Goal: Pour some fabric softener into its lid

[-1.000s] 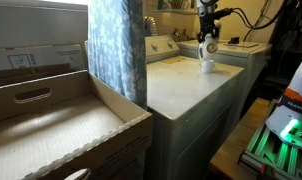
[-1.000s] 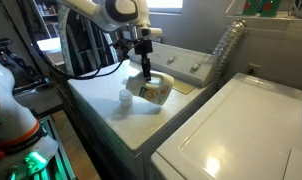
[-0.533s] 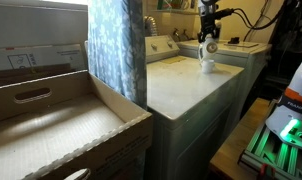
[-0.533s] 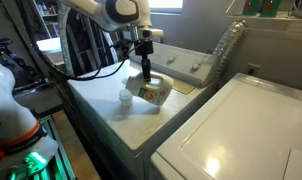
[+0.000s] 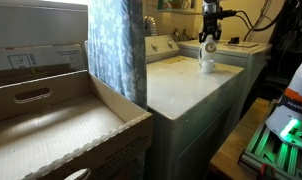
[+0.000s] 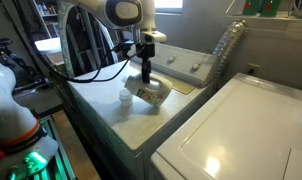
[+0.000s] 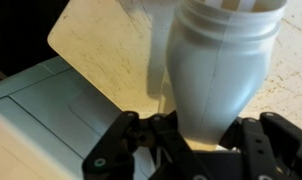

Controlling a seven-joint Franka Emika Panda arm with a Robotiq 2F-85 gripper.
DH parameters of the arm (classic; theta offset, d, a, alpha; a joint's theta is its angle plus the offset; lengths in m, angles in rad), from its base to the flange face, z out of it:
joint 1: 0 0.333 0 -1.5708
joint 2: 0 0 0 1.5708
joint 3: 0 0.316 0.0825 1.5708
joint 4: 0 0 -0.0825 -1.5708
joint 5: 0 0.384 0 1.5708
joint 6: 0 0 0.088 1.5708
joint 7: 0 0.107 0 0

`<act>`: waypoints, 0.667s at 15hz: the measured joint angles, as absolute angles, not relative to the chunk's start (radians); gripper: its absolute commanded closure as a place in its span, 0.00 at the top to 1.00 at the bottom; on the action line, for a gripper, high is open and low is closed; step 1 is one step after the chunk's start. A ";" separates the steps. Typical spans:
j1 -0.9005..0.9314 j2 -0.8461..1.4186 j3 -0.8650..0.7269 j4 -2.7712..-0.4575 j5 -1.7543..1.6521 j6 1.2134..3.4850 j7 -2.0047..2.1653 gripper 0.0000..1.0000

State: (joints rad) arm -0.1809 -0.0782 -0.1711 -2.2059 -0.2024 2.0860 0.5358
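Clamping tilted fabric softener (image 6: pixel 154 91) between jaws, lid (image 6: pixel 125 98) just beside, on washer (image 6: pixel 103 118)

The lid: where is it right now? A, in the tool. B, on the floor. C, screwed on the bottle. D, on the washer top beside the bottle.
D: the lid stands on the washer top, beside the fabric softener bottle.
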 measured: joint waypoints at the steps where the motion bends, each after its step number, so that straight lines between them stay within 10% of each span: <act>1: -0.186 -0.078 -0.176 -2.204 -0.182 2.086 0.524 0.00; 10: -0.231 -0.042 -0.226 -2.149 0.025 2.034 0.482 0.00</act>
State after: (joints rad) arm -0.2305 -0.0418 -0.2262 -2.1486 0.0246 2.0338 0.4820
